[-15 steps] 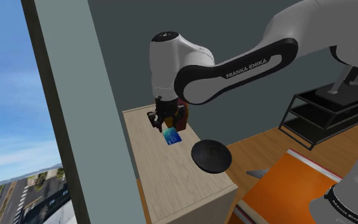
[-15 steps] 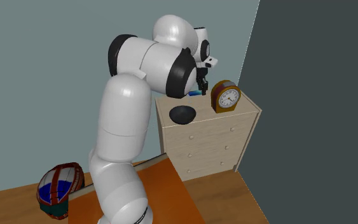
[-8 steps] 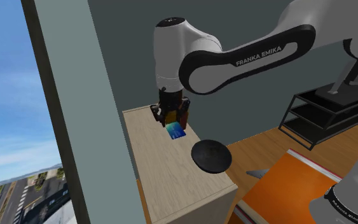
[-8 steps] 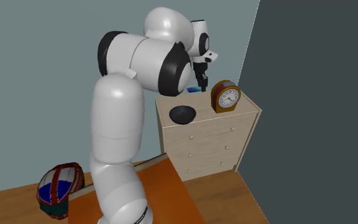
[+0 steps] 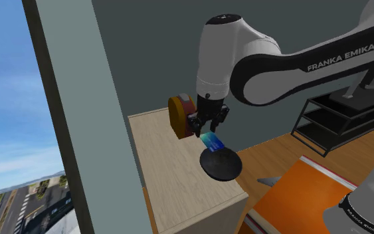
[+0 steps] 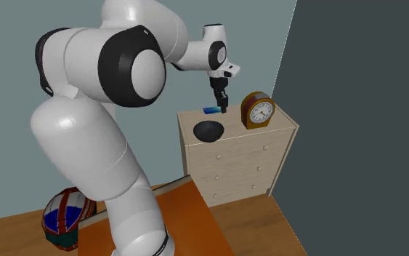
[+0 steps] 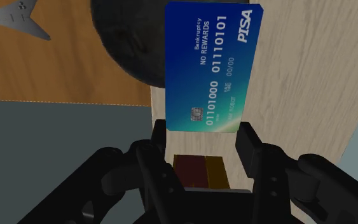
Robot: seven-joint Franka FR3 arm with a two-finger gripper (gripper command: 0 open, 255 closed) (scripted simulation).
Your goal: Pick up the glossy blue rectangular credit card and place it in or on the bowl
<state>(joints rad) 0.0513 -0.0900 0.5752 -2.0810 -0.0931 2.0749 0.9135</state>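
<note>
In the shoulder view the white arm reaches in from the upper right and the black pincer (image 5: 208,126) hangs at the frame's centre, closed on a blue credit card (image 5: 212,140) that sticks out below its fingers, tilted and clear of the surface. The card sits just above the upper rim of a black bowl (image 5: 220,164), which rests near the right edge of a pale wooden chest of drawers (image 5: 172,176). An orange-brown clock (image 5: 180,116) stands just left of the pincer, a window with blue sky runs down the left side, and a black rack (image 5: 331,119) stands at the right. In the second exterior view the pincer (image 6: 221,108) points down at upper centre with the card (image 6: 211,110) at its tips, lifted off the chest of drawers (image 6: 246,164); the bowl (image 6: 208,131) lies just below the card in the frame, and the clock (image 6: 258,110), its white dial facing the camera, stands to the right. A red, white and blue striped helmet-like thing (image 6: 68,214) lies on the floor at lower left. In the wrist view the pincer (image 7: 203,132) clasps the card (image 7: 212,67) by one short edge, one of the fingers (image 7: 159,137) on each side; the card is blue fading to green and printed "PISA" and "NO REWARDS". Past it, one long edge overlaps the dark bowl (image 7: 130,44), while the rest lies over the chest's pale wood (image 7: 311,76).
</note>
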